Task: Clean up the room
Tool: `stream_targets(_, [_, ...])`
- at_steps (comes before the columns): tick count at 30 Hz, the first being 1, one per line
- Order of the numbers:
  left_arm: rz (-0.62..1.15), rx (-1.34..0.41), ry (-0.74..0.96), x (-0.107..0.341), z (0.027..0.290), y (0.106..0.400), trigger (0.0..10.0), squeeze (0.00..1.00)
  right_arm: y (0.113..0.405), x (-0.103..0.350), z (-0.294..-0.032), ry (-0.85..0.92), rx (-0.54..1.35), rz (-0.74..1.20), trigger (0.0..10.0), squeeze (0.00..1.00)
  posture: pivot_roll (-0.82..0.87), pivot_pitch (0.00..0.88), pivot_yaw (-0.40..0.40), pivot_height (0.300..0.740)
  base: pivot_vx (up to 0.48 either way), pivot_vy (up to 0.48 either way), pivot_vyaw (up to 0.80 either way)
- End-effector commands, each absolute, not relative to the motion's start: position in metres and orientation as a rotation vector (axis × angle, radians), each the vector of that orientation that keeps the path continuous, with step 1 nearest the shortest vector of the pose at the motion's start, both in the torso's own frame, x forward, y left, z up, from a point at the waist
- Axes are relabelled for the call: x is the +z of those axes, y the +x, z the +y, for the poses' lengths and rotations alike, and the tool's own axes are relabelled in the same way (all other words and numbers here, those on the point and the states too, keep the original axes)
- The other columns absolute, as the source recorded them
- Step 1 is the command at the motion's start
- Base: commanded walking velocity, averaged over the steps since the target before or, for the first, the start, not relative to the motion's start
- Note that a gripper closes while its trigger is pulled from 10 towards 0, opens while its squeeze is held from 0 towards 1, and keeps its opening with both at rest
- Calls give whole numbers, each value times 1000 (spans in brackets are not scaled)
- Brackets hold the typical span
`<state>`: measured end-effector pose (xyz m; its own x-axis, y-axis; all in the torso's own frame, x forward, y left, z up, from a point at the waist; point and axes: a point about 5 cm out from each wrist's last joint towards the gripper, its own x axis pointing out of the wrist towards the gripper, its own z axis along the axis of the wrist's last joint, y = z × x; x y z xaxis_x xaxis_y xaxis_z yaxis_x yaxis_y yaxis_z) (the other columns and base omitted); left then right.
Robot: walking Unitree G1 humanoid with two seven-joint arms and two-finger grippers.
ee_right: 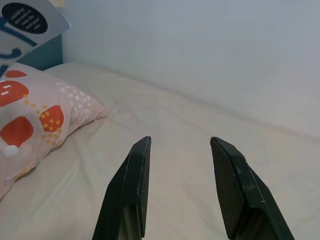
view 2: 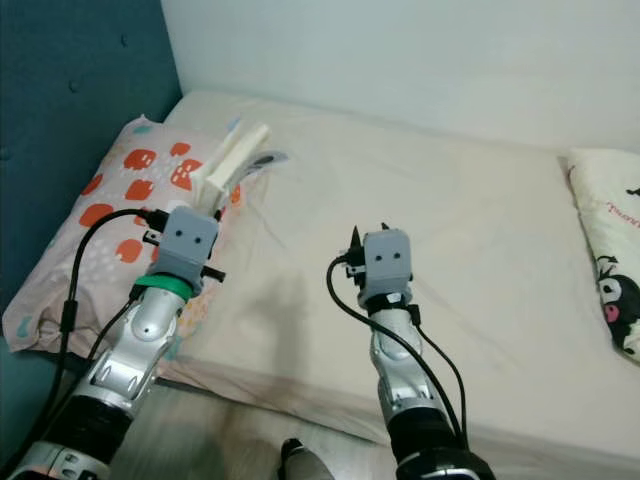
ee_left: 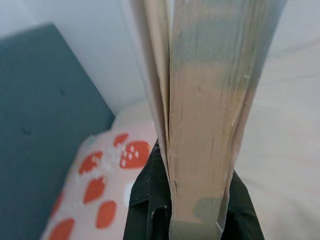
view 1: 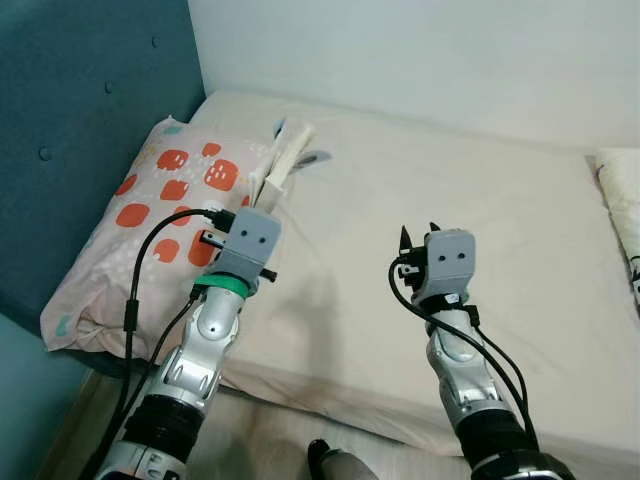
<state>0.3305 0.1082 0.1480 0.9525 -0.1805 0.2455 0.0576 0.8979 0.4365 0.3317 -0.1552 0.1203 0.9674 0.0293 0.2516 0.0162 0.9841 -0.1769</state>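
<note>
Beige sheeting covers the bed (view 1: pixel 400 230), which fills the middle of the head view from the upper left across to the right edge; a pale wall (view 1: pixel 420 60) rises behind it along the top, and a teal padded headboard (view 1: pixel 80 120) takes the upper left corner. At the left of the bed, against the headboard, lies a pink pillow (view 1: pixel 150 215) printed with red strawberries; a second pillow (view 2: pixel 605 250), cream with a dark cartoon figure, lies at the right edge.

The left gripper (view 1: pixel 265 190) is raised over the inner edge of the strawberry pillow, left of centre in the frame, and its black fingers (ee_left: pixel 145 200) are clamped on a book (view 1: pixel 285 160) with cream page edges, held upright and tilted toward the far wall; the wrist view shows the page block (ee_left: pixel 205 125) pressed between the two fingers.

The right gripper (view 1: pixel 418 238) hangs over bare sheet at centre right, above the near part of the bed, its two fingers (ee_right: pixel 132 185) spread apart with nothing between them.
</note>
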Motion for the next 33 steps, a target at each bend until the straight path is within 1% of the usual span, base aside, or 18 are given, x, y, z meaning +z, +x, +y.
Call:
stream_targets(1, [-364, -172, 522, 146, 100, 323, 10000, 0, 329, 113, -157, -178, 1, -230, 10000, 0, -141, 96, 46, 715, 0, 0, 0])
stream_targets(2, [-364, -172, 522, 146, 100, 323, 10000, 0, 329, 113, -157, -178, 1, -230, 10000, 0, -141, 96, 46, 715, 0, 0, 0])
stream_targets(4, [-416, -199, 600, 143, 95, 319, 10000, 0, 329, 113, -157, -179, 2, -229, 10000, 0, -141, 97, 43, 705, 0, 0, 0])
stream_targets(5, [-416, -199, 600, 143, 95, 319, 10000, 0, 329, 113, -157, -179, 2, -229, 10000, 0, -141, 97, 43, 705, 0, 0, 0])
stream_targets(8, [-521, -231, 752, 141, 87, 313, 10000, 0, 329, 113, -158, -182, 3, -226, 10000, 0, -141, 97, 40, 690, 0, 0, 0])
stream_targets(9, [-521, -231, 752, 141, 87, 313, 10000, 0, 329, 113, -158, -182, 3, -226, 10000, 0, -141, 97, 40, 690, 0, 0, 0])
stream_targets(10, [-571, -251, 824, 138, 84, 309, 10000, 0, 329, 113, -158, -184, 3, -224, 10000, 0, -141, 97, 40, 680, 0, 0, 0])
stream_targets(11, [-582, -256, 840, 137, 84, 308, 10000, 0, 329, 113, -158, -184, 3, -224, 10000, 0, -141, 97, 40, 675, 0, 0, 0])
stream_targets(12, [-582, -256, 840, 137, 84, 308, 10000, 0, 329, 113, -158, -184, 3, -224, 10000, 0, -141, 97, 40, 675, 0, 0, 0])
stream_targets(14, [-568, -270, 896, 127, 83, 307, 10000, 0, 329, 113, -158, -186, 4, -224, 10000, 0, -143, 96, 40, 665, 0, 0, 0])
stream_targets(16, [-568, -270, 896, 127, 83, 307, 10000, 0, 329, 113, -158, -186, 4, -224, 10000, 0, -143, 96, 40, 665, 0, 0, 0])
stream_targets(17, [-542, -263, 932, 121, 84, 308, 10000, 0, 329, 113, -158, -187, 4, -224, 10000, 0, -145, 96, 40, 660, 0, 0, 0])
stream_targets(18, [-542, -263, 932, 121, 84, 308, 10000, 0, 329, 113, -158, -187, 4, -224, 10000, 0, -145, 96, 40, 660, 0, 0, 0])
stream_targets(22, [-399, -211, 1072, 102, 94, 317, 10000, 0, 329, 113, -158, -189, 7, -222, 10000, 0, -144, 93, 37, 640, 0, 0, 0])
stream_targets(23, [-399, -211, 1072, 102, 94, 317, 10000, 0, 329, 113, -158, -189, 7, -222, 10000, 0, -144, 93, 37, 640, 0, 0, 0])
stream_targets(25, [-376, -184, 1133, 98, 98, 319, 10000, 0, 330, 113, -158, -190, 9, -223, 10000, 0, -145, 92, 38, 625, 0, 0, 0])
stream_targets(33, [-385, -138, 1147, 100, 100, 323, 10000, 0, 329, 114, -157, -190, 11, -226, 10000, 0, -145, 92, 42, 590, 0, 0, 0])
